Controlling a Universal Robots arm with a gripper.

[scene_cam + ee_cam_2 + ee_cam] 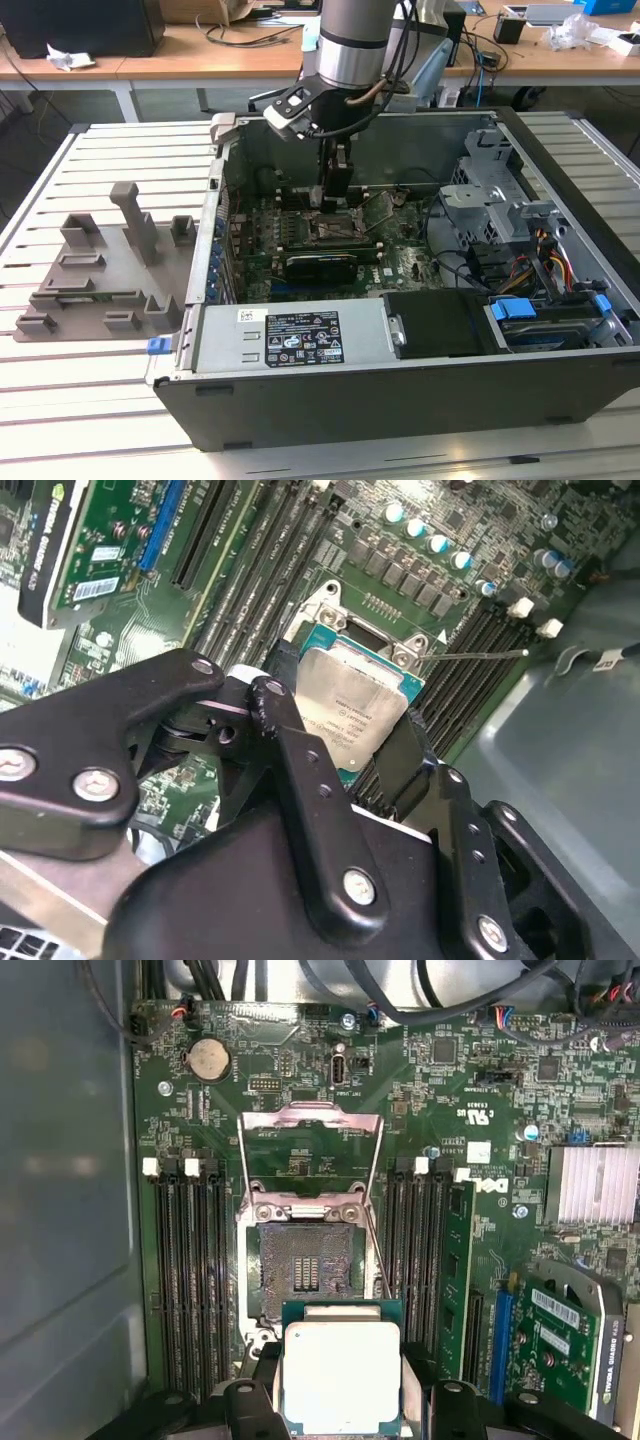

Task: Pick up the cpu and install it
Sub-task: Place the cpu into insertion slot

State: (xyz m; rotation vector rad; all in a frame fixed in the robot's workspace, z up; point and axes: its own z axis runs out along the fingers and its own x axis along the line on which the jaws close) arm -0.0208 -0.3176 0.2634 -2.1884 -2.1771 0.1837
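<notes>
Silver-grey flat square cpu is sitting clamped between the black gripper's fingers, hanging over one edge of the open black square socket; can't tell if it's touching. Metal load bracket is standing flipped up. Green motherboard is lying inside the dark grey pc case.

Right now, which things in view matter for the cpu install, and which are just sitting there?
In the job:
cpu, held in the gripper
open socket
raised bracket of that socket

Just lying about:
coin cell
memory slots
expansion card
heatsink
grey fixture outside the case
</notes>
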